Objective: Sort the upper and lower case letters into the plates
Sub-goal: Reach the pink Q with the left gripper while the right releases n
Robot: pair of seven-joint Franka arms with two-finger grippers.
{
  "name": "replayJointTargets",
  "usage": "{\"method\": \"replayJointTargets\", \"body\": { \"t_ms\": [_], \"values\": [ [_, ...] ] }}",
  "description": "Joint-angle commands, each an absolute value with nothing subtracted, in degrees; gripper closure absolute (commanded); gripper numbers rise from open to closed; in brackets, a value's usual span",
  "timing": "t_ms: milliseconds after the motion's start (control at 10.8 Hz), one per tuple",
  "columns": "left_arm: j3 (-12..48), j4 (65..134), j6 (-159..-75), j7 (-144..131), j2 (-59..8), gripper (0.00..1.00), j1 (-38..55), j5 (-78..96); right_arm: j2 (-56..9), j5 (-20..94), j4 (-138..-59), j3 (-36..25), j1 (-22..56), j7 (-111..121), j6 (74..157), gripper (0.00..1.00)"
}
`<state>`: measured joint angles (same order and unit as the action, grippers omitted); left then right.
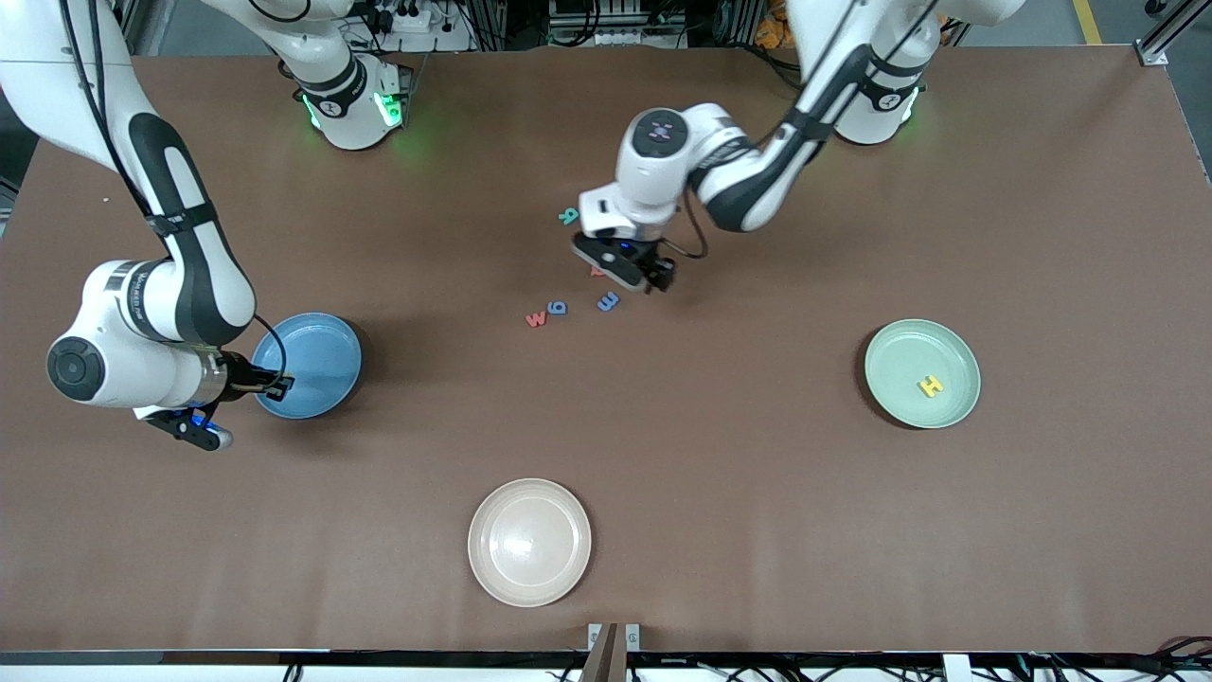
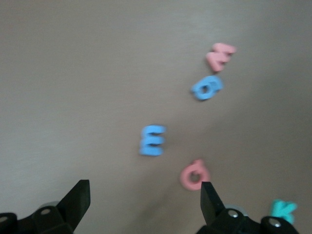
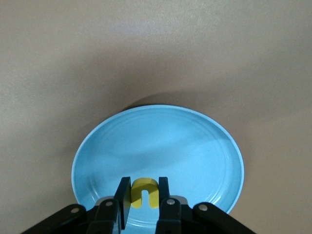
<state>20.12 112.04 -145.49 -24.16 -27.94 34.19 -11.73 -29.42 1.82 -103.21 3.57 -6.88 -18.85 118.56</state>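
A small yellow letter [image 3: 144, 192] is gripped between the fingers of the right tool [image 3: 144, 195], which is held over the sky-blue plate [image 1: 327, 360] at the right arm's end of the surface [image 1: 757, 493]. The step in hand appears to be the drop; a release over the plate's middle is called for next. The left tool [image 2: 145, 195] is spread wide and empty over the loose letters at mid-surface, where a blue letter [image 2: 153, 140] and a pink letter [image 2: 194, 174] are seen between its fingers. One yellow letter [image 1: 931, 385] is already laid in the mint-green plate [image 1: 900, 360]. A cream plate [image 1: 529, 587] is left unused, nearest the front camera.
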Motion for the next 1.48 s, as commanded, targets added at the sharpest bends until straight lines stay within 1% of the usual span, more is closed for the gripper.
{"method": "replayJointTargets", "body": {
  "t_ms": [0, 92, 277, 370, 554, 739, 924, 1201, 1293, 1386],
  "values": [
    [19.2, 106.3, -144.8, -27.2, -33.8, 0.00, 37.3, -12.7, -29.1, 1.1, -103.3, 4.1, -7.4, -19.8, 118.7, 0.19],
    [18.7, 105.2, -144.8, -28.3, -35.2, 0.00, 38.1, -13.7, -29.1, 1.1, -103.1, 4.1, -7.3, -19.9, 118.5, 0.00],
    [17.9, 103.1, -144.8, -30.0, -37.9, 0.00, 39.6, -14.9, -28.9, 1.6, -102.7, 4.1, -7.8, -19.2, 118.1, 0.00],
    [17.5, 103.2, -144.8, -30.6, -38.2, 0.01, 40.4, -15.1, -28.9, 1.8, -102.0, 4.1, -8.3, -19.4, 117.9, 0.00],
    [17.3, 103.9, -143.7, -33.0, -38.2, 0.06, 40.6, -17.0, -29.3, 1.7, -98.2, 4.1, -8.4, -19.6, 112.4, 0.00],
    [17.4, 104.8, -142.6, -34.3, -38.1, 0.09, 40.7, -17.8, -29.6, 1.1, -96.2, 4.1, -7.1, -19.7, 111.9, 0.00],
    [17.6, 105.2, -141.8, -36.6, -38.0, 0.10, 41.2, -17.9, -29.6, 1.8, -96.1, 4.2, -6.0, -20.6, 111.6, 0.00],
    [17.8, 105.3, -141.8, -37.4, -38.1, 0.17, 41.6, -17.9, -29.4, 1.9, -96.3, 4.5, -2.7, -29.3, 111.5, 0.00],
    [17.8, 105.3, -141.8, -37.4, -38.2, 0.18, 41.7, -17.8, -29.4, 2.3, -96.4, 4.8, -2.2, -31.3, 110.6, 0.00],
    [17.8, 105.4, -141.8, -37.4, -38.3, 0.20, 41.7, -17.9, -29.2, 4.8, -96.4, 5.2, -1.8, -35.4, 110.4, 0.00]
  ]
}}
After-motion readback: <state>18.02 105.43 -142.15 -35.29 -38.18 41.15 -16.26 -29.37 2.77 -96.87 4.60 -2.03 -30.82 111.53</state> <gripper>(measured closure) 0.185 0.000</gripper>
